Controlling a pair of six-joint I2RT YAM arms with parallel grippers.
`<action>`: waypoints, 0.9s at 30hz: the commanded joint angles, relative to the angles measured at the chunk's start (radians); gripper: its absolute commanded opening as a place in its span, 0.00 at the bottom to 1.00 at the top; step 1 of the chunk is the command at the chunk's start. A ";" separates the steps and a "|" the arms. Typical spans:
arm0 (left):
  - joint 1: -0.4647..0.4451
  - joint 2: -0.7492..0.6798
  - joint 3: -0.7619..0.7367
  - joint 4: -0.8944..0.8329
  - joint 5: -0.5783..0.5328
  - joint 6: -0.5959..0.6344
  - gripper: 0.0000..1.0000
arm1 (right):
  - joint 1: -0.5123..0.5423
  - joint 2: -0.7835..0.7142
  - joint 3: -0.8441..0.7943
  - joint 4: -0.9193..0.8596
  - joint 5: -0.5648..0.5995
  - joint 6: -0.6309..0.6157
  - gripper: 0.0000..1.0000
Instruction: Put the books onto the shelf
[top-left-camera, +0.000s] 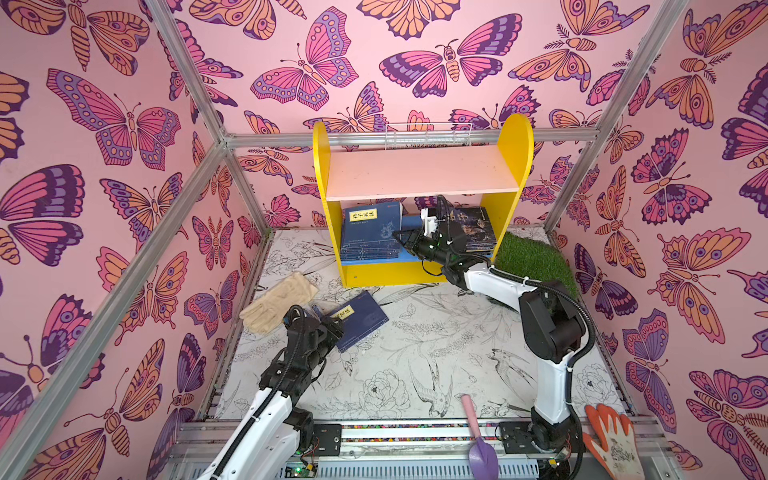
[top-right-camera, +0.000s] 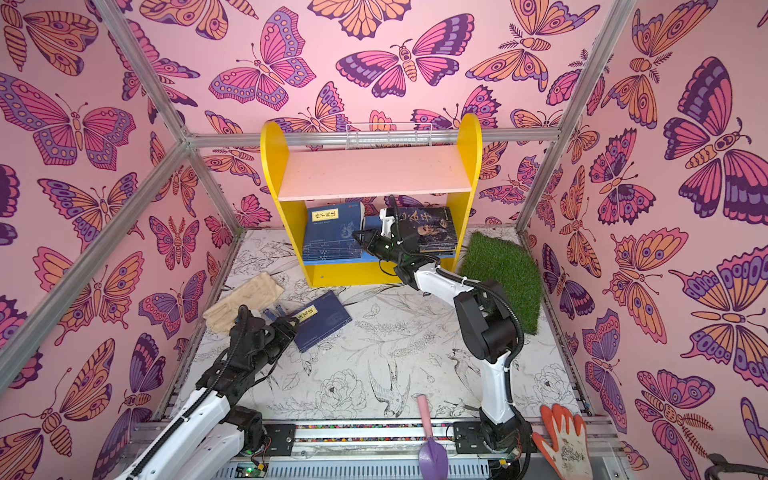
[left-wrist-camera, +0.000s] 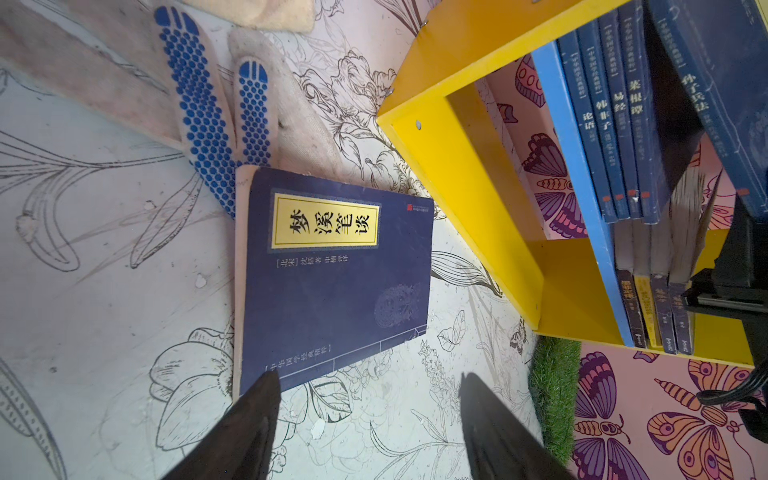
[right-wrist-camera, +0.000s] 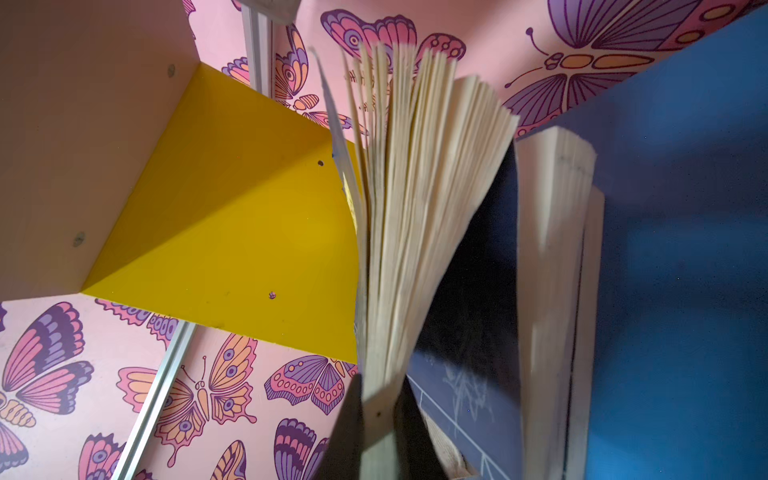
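While the right claw (top-left-camera: 400, 237) reaches into the lower tier of the shelf (top-left-camera: 515, 166), I can see from its wrist camera that it is clenched on the page edge of a lifted book (right-wrist-camera: 415, 187). The leaves fan out beyond its fingers (right-wrist-camera: 345, 415). That book tilts up off the navy stack (top-left-camera: 370, 249), which lies flat at the left end of the shelf's blue board (right-wrist-camera: 685, 270). A portrait-cover stack (top-left-camera: 478, 230) lies at the right end. One floor book (top-left-camera: 362, 321), navy with a yellow label, lies flat on the flowered mat (top-left-camera: 415, 353) in front of the shelf, off its left corner. My left claw (left-wrist-camera: 370, 376) hangs over it released, jaws wide. One fingertip (left-wrist-camera: 266, 390) overlaps the book's near corner, and the other is past its edge, over bare mat.
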 joint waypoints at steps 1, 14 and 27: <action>0.009 -0.013 0.006 -0.035 -0.002 0.017 0.70 | 0.005 0.027 0.060 -0.012 0.009 0.014 0.02; 0.013 0.000 0.004 -0.036 0.003 0.003 0.70 | 0.028 0.045 0.207 -0.392 0.025 -0.133 0.23; 0.013 0.012 0.017 -0.053 0.006 -0.014 0.70 | 0.026 0.023 0.401 -0.737 0.185 -0.374 0.59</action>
